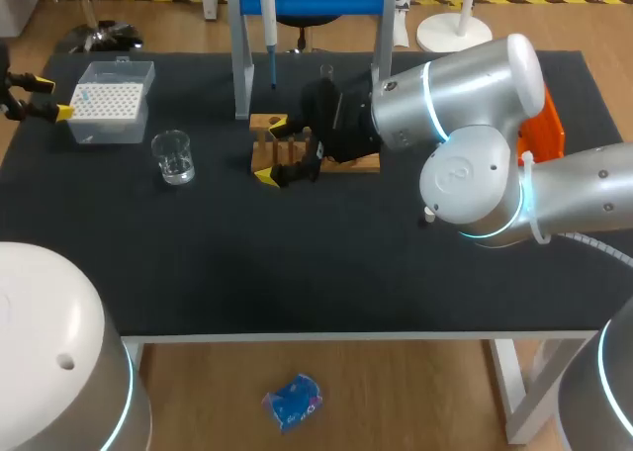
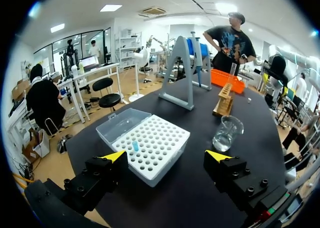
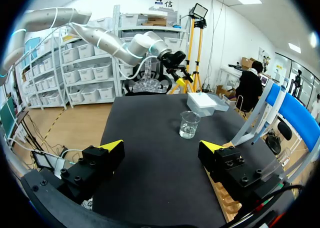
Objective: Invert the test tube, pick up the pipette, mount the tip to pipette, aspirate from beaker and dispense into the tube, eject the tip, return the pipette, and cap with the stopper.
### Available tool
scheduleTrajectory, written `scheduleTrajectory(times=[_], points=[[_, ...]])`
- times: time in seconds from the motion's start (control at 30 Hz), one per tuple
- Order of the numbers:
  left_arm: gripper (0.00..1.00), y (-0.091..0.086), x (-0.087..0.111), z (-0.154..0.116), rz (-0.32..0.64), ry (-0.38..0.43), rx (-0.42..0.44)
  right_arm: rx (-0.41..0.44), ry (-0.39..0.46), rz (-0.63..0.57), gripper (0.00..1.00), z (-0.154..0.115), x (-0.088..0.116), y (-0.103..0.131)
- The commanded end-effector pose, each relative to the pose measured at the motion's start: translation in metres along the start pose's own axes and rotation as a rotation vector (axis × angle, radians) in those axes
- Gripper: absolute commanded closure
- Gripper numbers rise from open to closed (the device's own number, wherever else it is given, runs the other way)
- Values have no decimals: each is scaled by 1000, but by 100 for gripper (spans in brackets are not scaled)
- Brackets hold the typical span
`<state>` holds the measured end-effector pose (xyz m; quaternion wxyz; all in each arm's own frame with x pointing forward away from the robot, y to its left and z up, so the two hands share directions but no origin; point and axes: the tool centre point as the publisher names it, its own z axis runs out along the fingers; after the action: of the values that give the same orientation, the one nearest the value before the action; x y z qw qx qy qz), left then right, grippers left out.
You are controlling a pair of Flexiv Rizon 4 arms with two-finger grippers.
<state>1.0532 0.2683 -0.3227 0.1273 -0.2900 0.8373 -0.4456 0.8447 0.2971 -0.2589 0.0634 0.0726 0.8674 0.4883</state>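
The right arm reaches in across the black table, elbow bent. Its right gripper hangs at the left end of the wooden rack, fingers spread wide with nothing between them. The clear glass test tube stands upright in that rack. The left gripper hovers at the table's left edge, also spread, facing the white tip box and the clear glass beaker.
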Motion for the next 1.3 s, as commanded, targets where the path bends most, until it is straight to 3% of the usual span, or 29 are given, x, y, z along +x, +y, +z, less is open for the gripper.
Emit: scheduleTrajectory(times=[0.03,0.47,0.53,0.6,1.17,1.3], points=[[0,2,-15,13,-5,19,21,1,2,0,0,-1,0,0],[0,-9,-27,30,-6,37,50,1,2,0,0,-1,0,0],[26,-9,-28,33,-8,37,49,1,2,0,0,-1,0,0],[30,-9,-30,35,-12,38,50,1,2,0,0,-1,0,0],[24,-3,-41,52,2,52,65,1,2,0,0,-1,0,0],[31,-1,-43,55,10,54,69,1,2,0,0,-1,0,0]])
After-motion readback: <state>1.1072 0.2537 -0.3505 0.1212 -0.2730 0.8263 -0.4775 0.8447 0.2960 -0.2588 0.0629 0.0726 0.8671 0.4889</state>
